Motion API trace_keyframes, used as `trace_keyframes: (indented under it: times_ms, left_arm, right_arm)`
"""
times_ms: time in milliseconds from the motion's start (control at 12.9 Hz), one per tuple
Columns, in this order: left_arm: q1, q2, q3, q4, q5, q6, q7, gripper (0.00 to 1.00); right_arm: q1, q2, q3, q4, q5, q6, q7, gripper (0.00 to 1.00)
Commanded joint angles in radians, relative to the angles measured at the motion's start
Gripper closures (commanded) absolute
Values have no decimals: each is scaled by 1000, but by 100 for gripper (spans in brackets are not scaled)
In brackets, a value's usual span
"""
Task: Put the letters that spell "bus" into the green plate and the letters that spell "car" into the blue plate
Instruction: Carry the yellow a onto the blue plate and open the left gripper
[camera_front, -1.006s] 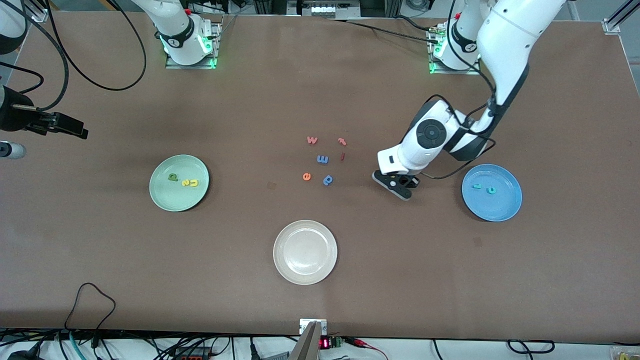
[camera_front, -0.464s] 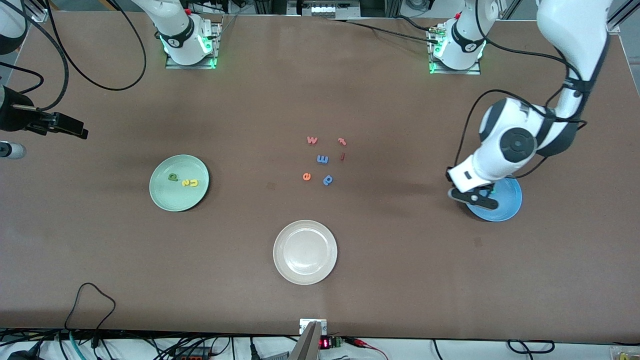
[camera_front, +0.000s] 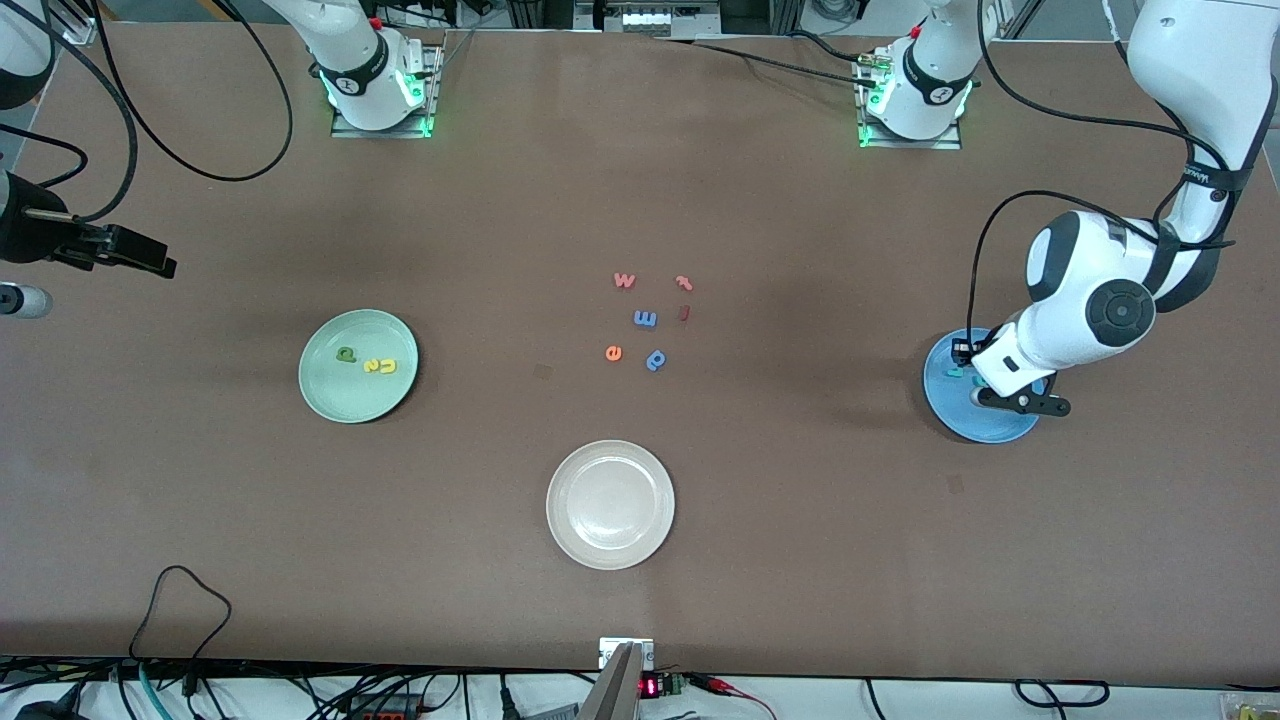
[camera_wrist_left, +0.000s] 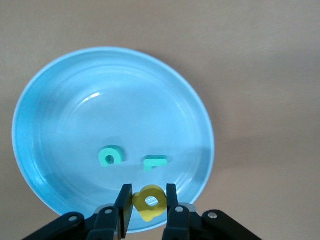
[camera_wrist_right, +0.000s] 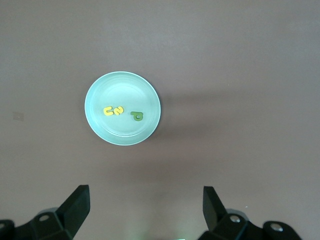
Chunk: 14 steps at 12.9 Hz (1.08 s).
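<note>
My left gripper (camera_wrist_left: 148, 188) is shut on the yellow a (camera_wrist_left: 151, 203) and hangs over the blue plate (camera_wrist_left: 110, 95), close to its rim. A teal c (camera_wrist_left: 110, 156) and a teal r (camera_wrist_left: 154, 162) lie in that plate. In the front view the left gripper (camera_front: 992, 394) covers part of the blue plate (camera_front: 950, 412). The green plate (camera_front: 330, 398) holds the dark green b (camera_front: 346, 353), the yellow s (camera_front: 371, 366) and the yellow u (camera_front: 387, 366). My right gripper (camera_wrist_right: 145, 189) waits open, high above the table, looking down on the green plate (camera_wrist_right: 120, 90).
A white plate (camera_front: 562, 480) stands nearer the front camera at mid-table. Loose letters lie at the middle: a pink w (camera_front: 624, 280), a pink t (camera_front: 684, 283), a blue m (camera_front: 645, 319), a red i (camera_front: 684, 313), an orange e (camera_front: 614, 352), a blue p (camera_front: 656, 359).
The left arm has swung from beside the loose letters toward its own end of the table, and its gripper now hangs over the blue plate. The right arm has not moved.
</note>
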Motion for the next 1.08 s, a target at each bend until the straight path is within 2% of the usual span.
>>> trace_keyframes:
  times_ms: [0, 464, 851, 928, 1006]
  left_arm:
    - [44, 19, -10, -3, 21, 5, -8, 93]
    - [87, 62, -2, 14, 21, 31, -4, 93]
    - [94, 107, 40, 57, 23, 38, 9, 92]
    - [94, 113, 40, 57, 21, 38, 11, 89]
    - [93, 116, 40, 59, 21, 37, 11, 70]
  right_arm:
    - [-9, -5, 5, 3, -2, -11, -12, 0]
    - [-9, -5, 5, 3, -2, -11, -12, 0]
    - [-9, -5, 5, 3, -2, -11, -10, 0]
    - [-9, -5, 5, 3, -2, -11, -10, 0]
    - [-9, -5, 5, 3, -2, -11, -10, 0]
